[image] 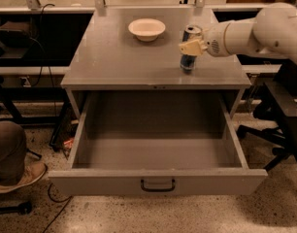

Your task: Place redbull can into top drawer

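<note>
Grey top drawer (pixel 158 152) is pulled wide open, its interior unobstructed. Redbull can (pixel 188 62) is stood upright by the cabinet top's (pixel 114 57) right edge, touched by gripper (pixel 190 43); clamping cannot be told.

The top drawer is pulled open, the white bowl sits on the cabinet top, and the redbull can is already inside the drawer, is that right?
Not quite. The camera view shows the redbull can standing upright on the cabinet top, right of the white bowl, with the gripper at it. The top drawer is indeed pulled open.
</note>
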`<state>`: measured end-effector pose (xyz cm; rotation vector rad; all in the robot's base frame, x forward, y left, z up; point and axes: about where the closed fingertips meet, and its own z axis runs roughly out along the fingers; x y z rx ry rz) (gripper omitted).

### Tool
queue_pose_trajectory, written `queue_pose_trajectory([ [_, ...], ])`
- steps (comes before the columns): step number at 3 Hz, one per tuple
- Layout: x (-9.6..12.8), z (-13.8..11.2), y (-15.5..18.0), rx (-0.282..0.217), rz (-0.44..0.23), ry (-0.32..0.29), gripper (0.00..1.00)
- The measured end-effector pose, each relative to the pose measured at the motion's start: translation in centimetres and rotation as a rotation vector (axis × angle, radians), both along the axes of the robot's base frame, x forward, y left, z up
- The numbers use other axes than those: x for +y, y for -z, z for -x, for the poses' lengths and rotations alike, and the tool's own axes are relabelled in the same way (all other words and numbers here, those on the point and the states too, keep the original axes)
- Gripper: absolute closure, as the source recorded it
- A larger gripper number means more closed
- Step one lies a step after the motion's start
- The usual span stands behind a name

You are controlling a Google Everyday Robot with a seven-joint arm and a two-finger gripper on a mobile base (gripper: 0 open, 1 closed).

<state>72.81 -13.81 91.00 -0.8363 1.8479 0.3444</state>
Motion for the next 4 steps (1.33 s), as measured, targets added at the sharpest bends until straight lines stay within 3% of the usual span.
queue_pose_trajectory([
  [1, -0.5, 4.0, -0.8, 0.043, 0.017, -0.099, 1.00],
  [2, 0.2, 7.7, 0.5, 0.117, 0.062, -0.187, 1.00],
  [3, 1.9, 11.0, 3.0, 0.163, 0.066, -0.288, 1.00],
  [4, 1.9, 11.0, 3.0, 0.163, 0.066, -0.288, 1.00],
])
